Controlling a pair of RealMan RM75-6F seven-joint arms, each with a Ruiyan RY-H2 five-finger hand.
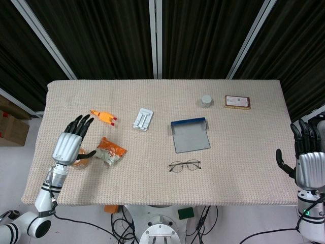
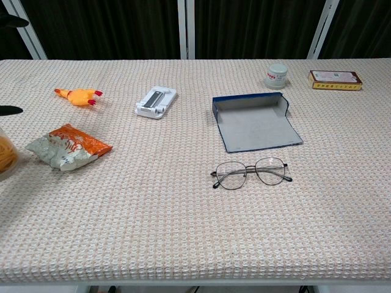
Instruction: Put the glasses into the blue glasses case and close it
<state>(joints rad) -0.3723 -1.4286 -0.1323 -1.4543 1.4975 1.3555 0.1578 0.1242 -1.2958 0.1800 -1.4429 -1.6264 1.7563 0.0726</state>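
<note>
While your left robot hand (image 1: 68, 144) hovers with fingers spread and empty over the desk (image 1: 244, 152) at about 9 o'clock, your right robot hand (image 1: 306, 161) waits the same way, fingers apart, past the edge at 3 o'clock. You have the glasses (image 1: 185, 165) lying flat near the front, just at 6 o'clock from the blue glasses case (image 1: 190, 134), which lies open. A snack bag (image 1: 110, 151) sits just beside your left robot hand.

One glasses (image 2: 251, 173) – one blue glasses case (image 2: 255, 122) – two hands, left (image 1: 70, 145), right (image 1: 306, 161).
</note>
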